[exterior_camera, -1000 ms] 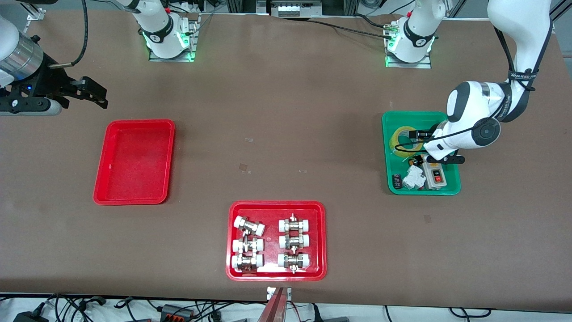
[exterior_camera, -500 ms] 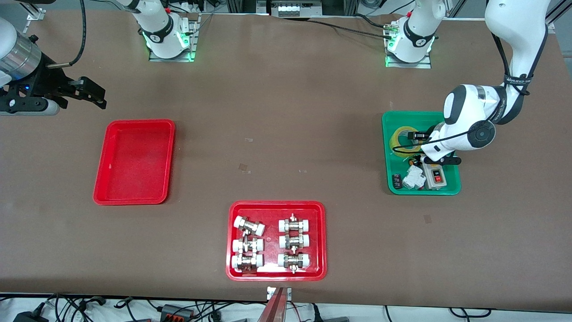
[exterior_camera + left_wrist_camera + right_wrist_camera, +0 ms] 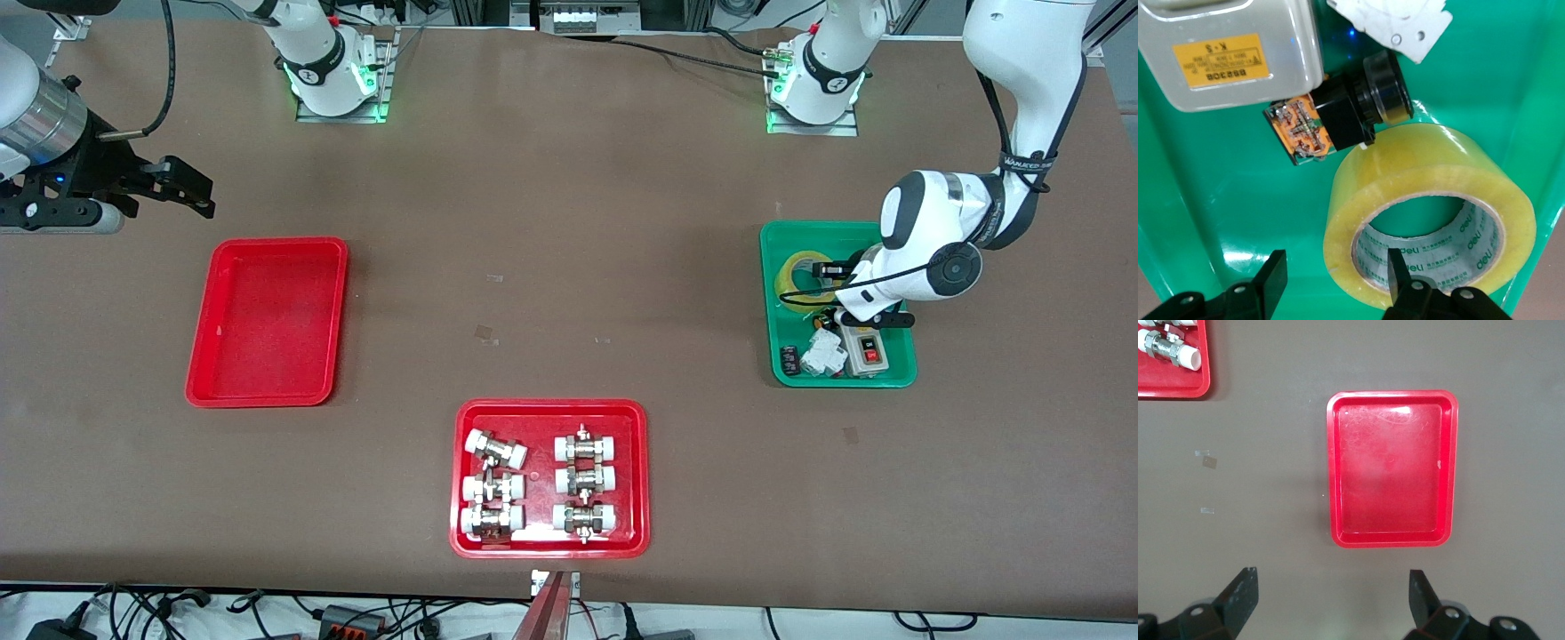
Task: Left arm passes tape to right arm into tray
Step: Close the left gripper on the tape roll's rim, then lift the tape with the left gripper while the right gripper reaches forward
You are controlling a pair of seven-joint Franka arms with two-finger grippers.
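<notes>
The tape [image 3: 788,276] is a yellowish roll lying flat in the green tray [image 3: 770,320], at the end farther from the front camera. My left gripper [image 3: 828,281] is down over it. In the left wrist view the tape [image 3: 1425,160] has one finger [image 3: 1397,267] inside its hole. The other finger [image 3: 1275,270] stands outside the roll with a gap to the wall, so the left gripper [image 3: 1336,261] is open. My right gripper [image 3: 206,196] waits open in the air at the right arm's end of the table. The plain red tray [image 3: 276,320] is seen below that gripper [image 3: 1331,577] as an empty tray [image 3: 1391,395].
Beside the tape in the green tray [image 3: 1218,200] lie a grey switch box [image 3: 1225,53], an orange and black button part [image 3: 1331,123] and a white part [image 3: 822,354]. A red tray of metal fittings [image 3: 549,407] sits at the middle, near the front camera.
The left gripper's fingers have come closer together around the tape's wall, and the left arm's wrist shifted slightly over the green tray. The right gripper has barely moved.
</notes>
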